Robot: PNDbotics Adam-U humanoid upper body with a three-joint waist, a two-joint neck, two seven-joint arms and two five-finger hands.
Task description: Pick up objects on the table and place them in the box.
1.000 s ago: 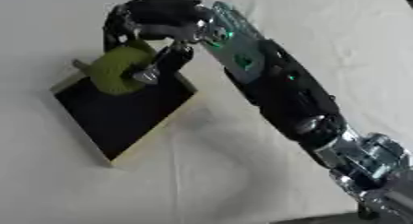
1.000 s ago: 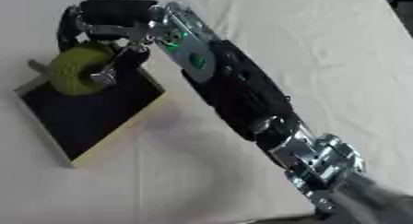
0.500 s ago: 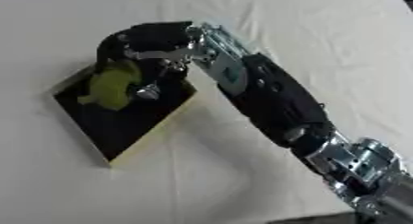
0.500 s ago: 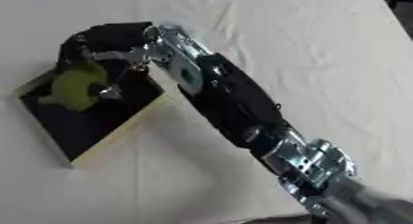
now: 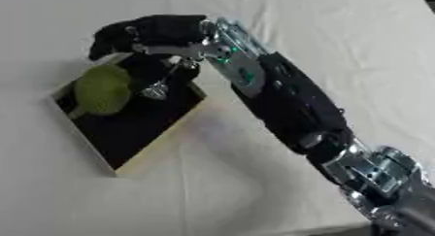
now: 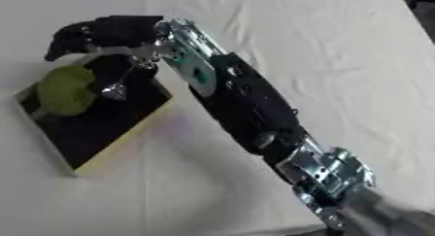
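Left eye: the right hand [image 5: 149, 33] hangs over the box [image 5: 153, 145], fingers [image 5: 106, 38] spread, gripping nothing. The green ball [image 5: 102, 88] sits in the box just below them.

Right eye: same story. I'd lift straight up so nothing nudges the ball out of the box.

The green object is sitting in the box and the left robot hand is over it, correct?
Not quite. It is the right robot hand, reaching in from the right side, over the box. The green object is in the box, as the left eye view shows.
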